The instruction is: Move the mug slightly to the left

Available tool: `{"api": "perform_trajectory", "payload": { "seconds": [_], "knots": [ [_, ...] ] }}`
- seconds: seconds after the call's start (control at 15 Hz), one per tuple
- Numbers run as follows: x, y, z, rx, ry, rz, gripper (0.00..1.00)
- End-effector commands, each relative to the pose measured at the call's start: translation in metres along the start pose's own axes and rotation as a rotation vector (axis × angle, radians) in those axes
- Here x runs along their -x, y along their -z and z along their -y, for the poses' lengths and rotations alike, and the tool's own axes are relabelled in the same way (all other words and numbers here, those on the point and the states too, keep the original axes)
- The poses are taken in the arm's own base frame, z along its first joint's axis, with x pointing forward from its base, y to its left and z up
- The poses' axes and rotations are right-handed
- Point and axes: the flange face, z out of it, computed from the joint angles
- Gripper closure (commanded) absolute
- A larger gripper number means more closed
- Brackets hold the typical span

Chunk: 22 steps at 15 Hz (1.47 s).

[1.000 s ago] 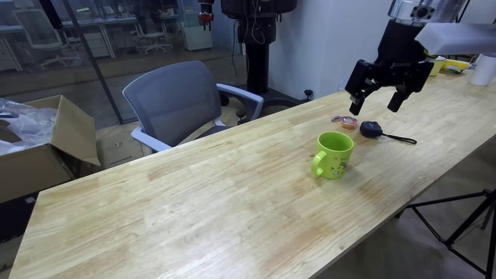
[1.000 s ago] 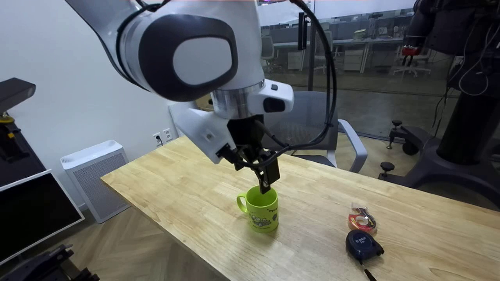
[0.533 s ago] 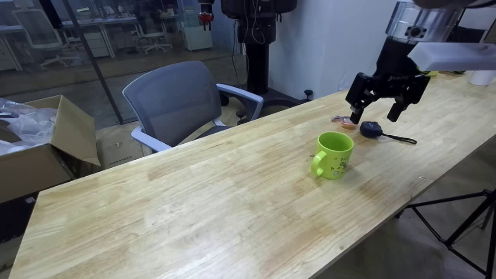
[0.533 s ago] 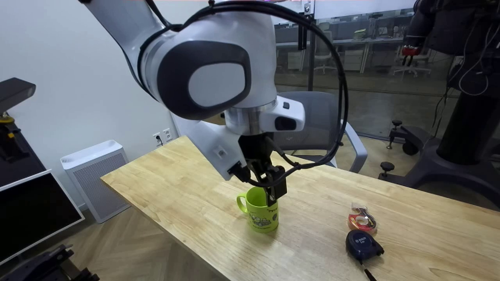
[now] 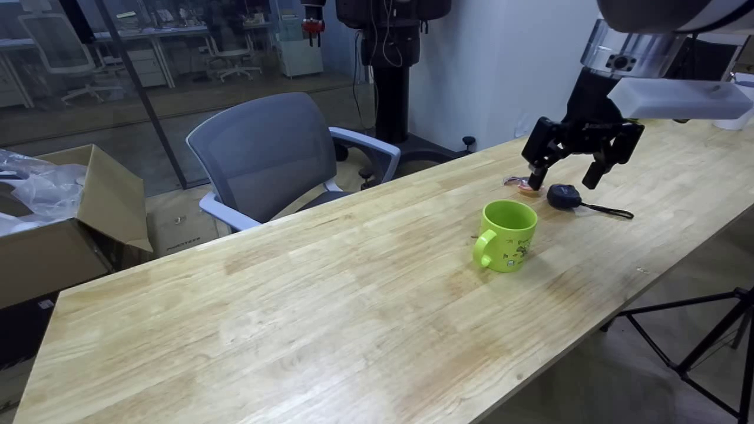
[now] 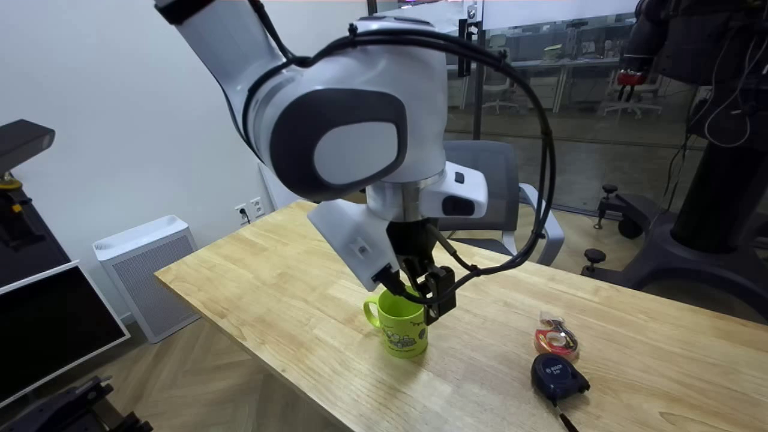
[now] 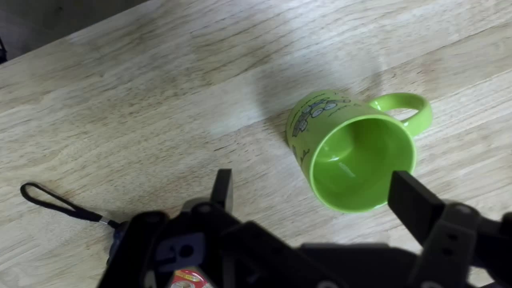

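Observation:
The lime-green mug stands upright on the wooden table in both exterior views. Its handle points away from the tape measure. In the wrist view the mug opens toward the camera, its handle at upper right. My gripper is open and empty, with its fingers apart above the table. In the wrist view the mug shows beyond the gripper, and the right fingertip overlaps its rim in the picture. In an exterior view the gripper hides part of the mug's rim. I cannot tell whether they touch.
A dark blue tape measure with a black strap and a small red tape dispenser lie near the mug. A grey chair stands by the table's far edge. A white container stands toward the table's far end.
My gripper has come down toward the table, and in an exterior view it has shifted right. The fingers stay open. The mug has not moved.

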Motion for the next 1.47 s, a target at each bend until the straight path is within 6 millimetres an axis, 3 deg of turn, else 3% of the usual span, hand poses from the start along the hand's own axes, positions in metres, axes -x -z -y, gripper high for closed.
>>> {"api": "perform_trajectory", "payload": {
  "seconds": [0.0,0.67,1.4],
  "knots": [
    [-0.016,-0.012,-0.004,-0.018,-0.022,-0.016,0.00],
    [-0.043,-0.044,-0.008,0.009,-0.083,0.011,0.00],
    [-0.054,-0.054,0.029,0.049,-0.116,0.042,0.00]
  ]
}}
